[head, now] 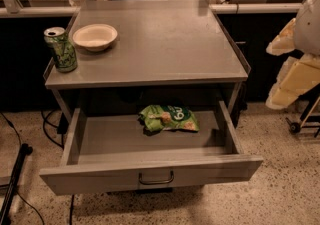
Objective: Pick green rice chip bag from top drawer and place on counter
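Observation:
The green rice chip bag (168,118) lies flat in the open top drawer (150,174), near the back and slightly right of centre. The drawer is pulled fully out, with its dark handle (156,179) at the front. The counter (165,44) is the grey tabletop above it. My arm and gripper (292,71) show as white and cream parts at the right edge. They hang beside the table well above counter height, well clear of the bag and drawer.
A green-patterned drink can (60,49) stands at the counter's left front corner. A white bowl (95,36) sits behind it. Black cables and a stand leg (15,179) lie on the speckled floor to the left. A wheeled base (300,124) is on the right.

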